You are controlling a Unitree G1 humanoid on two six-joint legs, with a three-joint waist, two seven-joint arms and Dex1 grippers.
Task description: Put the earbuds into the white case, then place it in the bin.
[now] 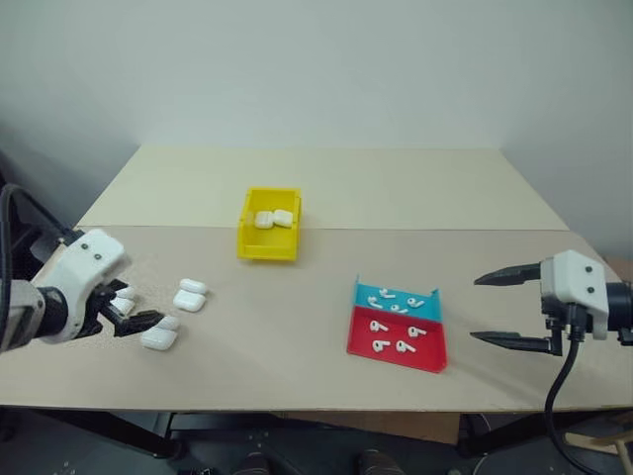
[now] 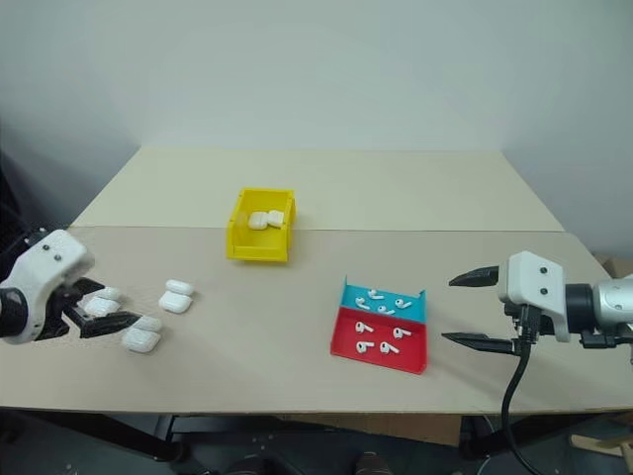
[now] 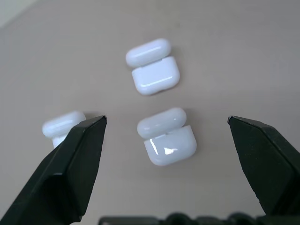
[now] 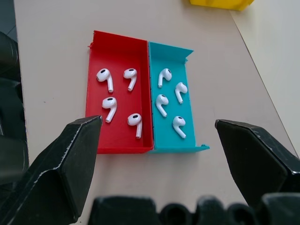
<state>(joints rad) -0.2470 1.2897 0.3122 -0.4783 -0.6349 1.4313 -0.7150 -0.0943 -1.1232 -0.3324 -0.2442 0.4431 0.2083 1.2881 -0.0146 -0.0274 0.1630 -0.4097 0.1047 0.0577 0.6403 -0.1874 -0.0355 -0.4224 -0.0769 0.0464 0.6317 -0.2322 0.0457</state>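
Nearest, the left gripper [image 1: 127,315] is hovering with its jaws spread and empty over a cluster of open white cases [image 3: 167,137] lying on the tabletop [image 1: 297,327] at the robot's left. On the right, the right gripper [image 1: 506,309] is also hanging with its jaws spread wide and empty, pointing toward the red-and-blue tray [image 4: 119,140], where eight earbuds [image 4: 134,121] are lying, four in each half. Farther back, the yellow bin [image 1: 268,247] is already holding two closed cases [image 1: 273,219]. Judging by this, part of the job is done; the next case is not yet picked up or filled.
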